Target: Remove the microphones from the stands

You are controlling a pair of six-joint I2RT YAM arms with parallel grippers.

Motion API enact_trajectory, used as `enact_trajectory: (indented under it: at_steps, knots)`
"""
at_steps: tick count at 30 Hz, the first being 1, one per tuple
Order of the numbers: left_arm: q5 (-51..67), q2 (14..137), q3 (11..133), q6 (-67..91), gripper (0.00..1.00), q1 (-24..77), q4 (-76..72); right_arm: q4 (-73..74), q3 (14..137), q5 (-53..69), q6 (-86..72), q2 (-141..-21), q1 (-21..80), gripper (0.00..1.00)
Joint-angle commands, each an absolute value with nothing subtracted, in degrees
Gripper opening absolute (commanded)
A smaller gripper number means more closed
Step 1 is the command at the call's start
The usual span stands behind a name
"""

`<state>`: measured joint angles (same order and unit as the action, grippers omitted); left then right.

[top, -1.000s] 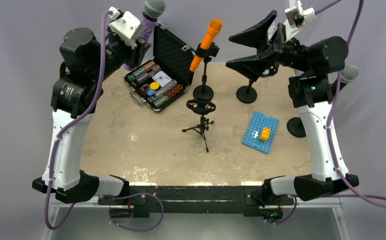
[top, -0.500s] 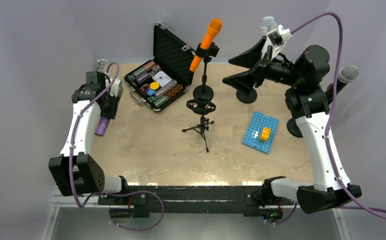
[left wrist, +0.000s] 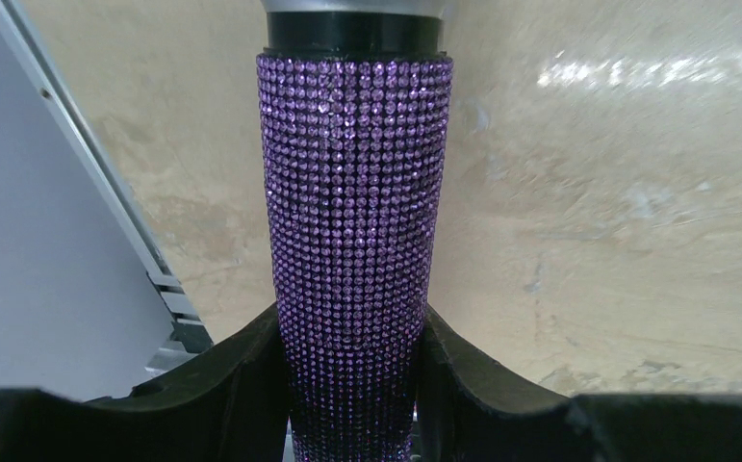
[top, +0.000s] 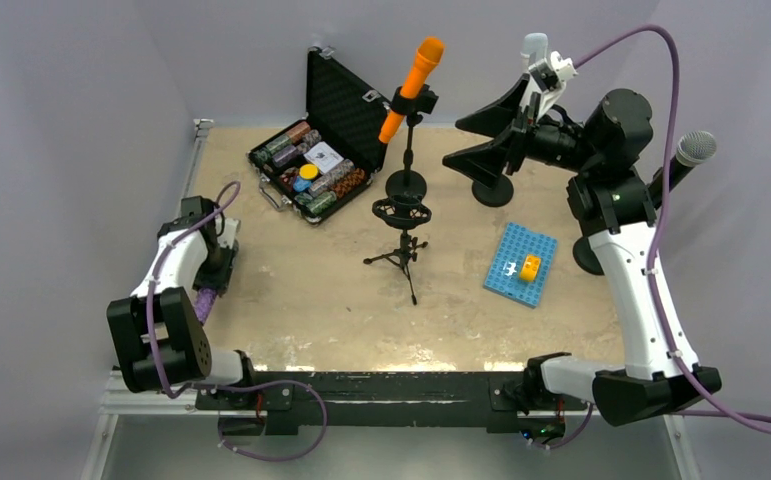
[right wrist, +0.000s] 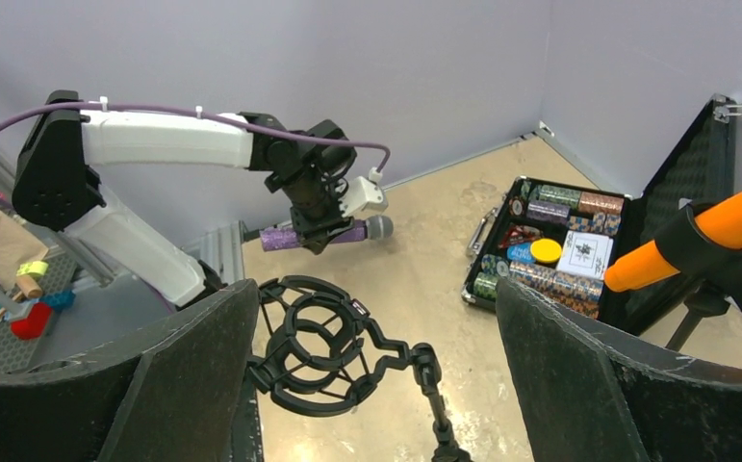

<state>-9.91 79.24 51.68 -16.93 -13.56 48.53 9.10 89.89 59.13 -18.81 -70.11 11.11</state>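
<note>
The left end effector (left wrist: 352, 390) was clenched on the purple sparkly microphone (left wrist: 352, 192). In the left wrist view its two black fingers (left wrist: 242, 375) pressed on both sides of the thin end of the handle. A black ring and a bit of the silver head showed at the top of that view.

From above, the left arm was folded low at the left edge of the sandy-brown surface (top: 291, 290). A little of the purple handle stuck out under the end effector there. In the right wrist view the microphone lay sideways in the grip, with its silver head pointing toward the middle of the surface. I could not tell if it touched the surface.

The right end effector (top: 493, 128) was released, with its two big black fingers (top: 506, 100) spread far apart. It hung high over the back right part of the surface, above a round black base (top: 493, 188).

A black three-legged stand (top: 401, 255) stood in the middle of the surface, with a black ring-shaped holder (right wrist: 314, 337) on top. Just behind it, a bright orange microphone (top: 416, 80) sat tilted in the clip of a tall black pole stand (top: 408, 150). To the left of that was an open black case (top: 341, 95) full of round game chips. A blue bumpy plate (top: 536, 245) with a small orange block (top: 530, 267) on it lay to the right of the three-legged stand. A grey-headed microphone (top: 696, 148) leaned at the far right edge.
</note>
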Motion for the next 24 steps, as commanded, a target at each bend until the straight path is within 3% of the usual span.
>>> enact_trajectory:
  at_steps: [1, 11, 24]
  knots:
    - [-12.58, 75.98, 48.41, -20.89, 0.00, -16.80, 41.35, 8.70, 91.16, 57.96, -19.08, -71.28, 10.85, 0.96]
    - [-13.44, 73.07, 40.04, -27.85, 0.00, -24.38, 35.21, 7.33, 90.98, 58.29, -20.35, -72.25, 10.85, 0.96]
    - [-14.39, 76.57, 35.89, -32.96, 0.00, -25.31, 30.63, 5.49, 87.94, 60.66, -20.94, -70.51, 10.89, 0.95]
